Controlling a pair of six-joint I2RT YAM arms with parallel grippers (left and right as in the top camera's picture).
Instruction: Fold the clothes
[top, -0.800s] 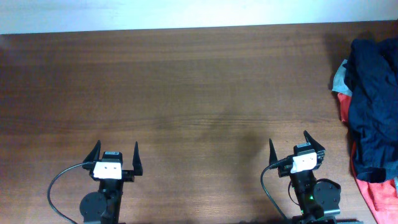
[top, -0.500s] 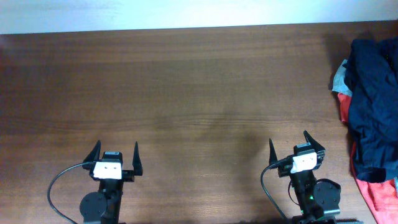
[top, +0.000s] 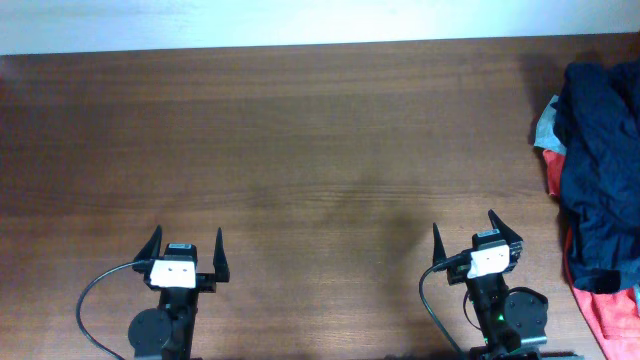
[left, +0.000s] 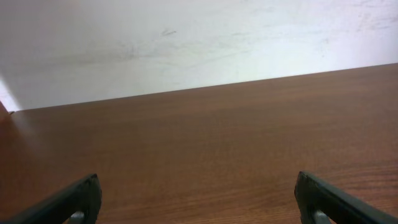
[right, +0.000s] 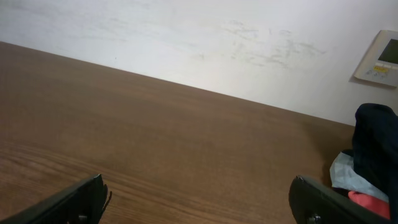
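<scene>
Left gripper (top: 188, 232) and right gripper (top: 464, 222) are both spread wide and empty, no shorts showing on the bench (top: 320, 150), maybe buried in the heap (top: 600, 150) ahead-right of the right one; probably light and floppy, so I'd pinch the waistband.

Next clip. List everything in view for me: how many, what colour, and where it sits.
table: 1, brown wood, fills the overhead view
navy garment: 1, dark navy, on top of a heap at the table's right edge
red garment: at least 1, red, under the navy one
pale garment: 1, grey-blue, poking out on the heap's left side
wall: 1, white, behind the table
wall panel: 1, off-white, on the wall above the heap
left end effector: 1, black fingers, near edge, open, empty
right end effector: 1, black fingers, near edge, open, empty
</scene>
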